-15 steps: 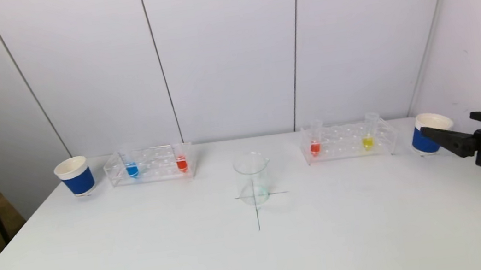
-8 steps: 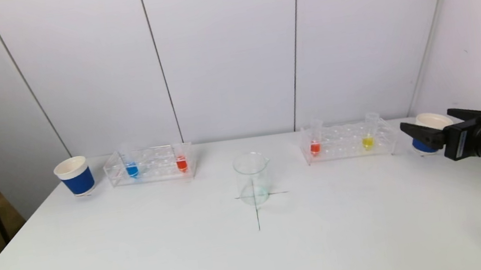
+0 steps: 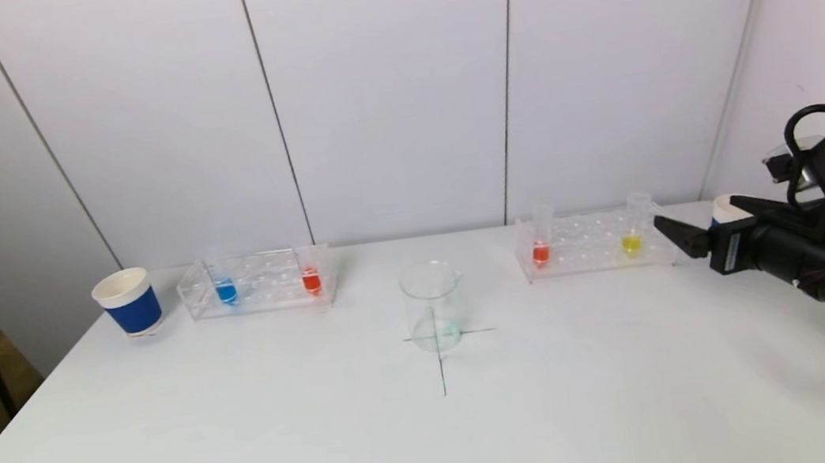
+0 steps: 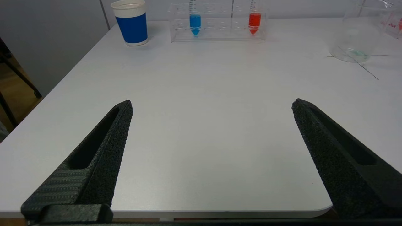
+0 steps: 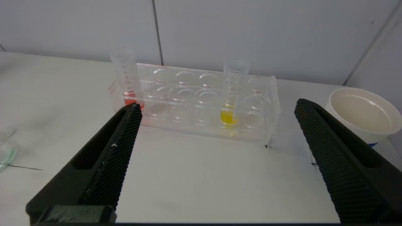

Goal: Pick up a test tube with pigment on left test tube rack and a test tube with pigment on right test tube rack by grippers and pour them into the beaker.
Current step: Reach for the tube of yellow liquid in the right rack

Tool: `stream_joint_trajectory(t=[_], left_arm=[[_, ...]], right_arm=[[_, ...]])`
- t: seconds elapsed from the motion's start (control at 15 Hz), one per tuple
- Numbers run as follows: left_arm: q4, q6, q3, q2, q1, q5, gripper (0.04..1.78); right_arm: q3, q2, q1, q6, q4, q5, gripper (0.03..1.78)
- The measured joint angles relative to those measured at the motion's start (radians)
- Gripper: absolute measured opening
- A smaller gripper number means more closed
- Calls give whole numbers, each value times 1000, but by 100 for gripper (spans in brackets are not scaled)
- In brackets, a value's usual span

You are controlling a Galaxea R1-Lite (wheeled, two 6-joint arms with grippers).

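Right now we have the right tool point(image 3: 702, 223) spread wide and empty at the right edge of the head view, its tips just beside the right end of the right rack point(image 3: 597, 243), in the upper right of the tabletop point(image 3: 439, 435). That rack holds a red tube point(image 3: 540, 246) at its left end and a yellow tube point(image 3: 632, 234) nearer us. The left tool point(image 4: 212, 105) is also fully open and holds nothing; it is raised above the near edge of the tabletop, well apart from the left rack point(image 3: 257, 282), which carries a blue tube point(image 3: 225, 288) and a second red tube point(image 3: 311, 277). The beaker point(image 3: 432, 304) stands centre frame on a drawn cross, between the racks.

To do this step well, we judge the yellow tube the nearer target. We should centre the open fingers on its upper part above the rack, keep clear of the paper cup point(image 5: 361, 113) beside us, close gently, then lift straight up so the rack stays put.
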Motion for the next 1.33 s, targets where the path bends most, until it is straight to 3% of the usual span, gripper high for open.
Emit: stream_joint_trajectory(t=[0.67, 1.13, 1.33], left_arm=[[0, 0, 0, 0, -1, 0, 177], [1, 0, 0, 0, -1, 0, 177], [0, 0, 0, 0, -1, 0, 177]], right_arm=[[-29, 246, -39, 2, -261, 3, 177], [-76, 333, -40, 6, -266, 5, 177], [-105, 352, -38, 12, -266, -14, 177]])
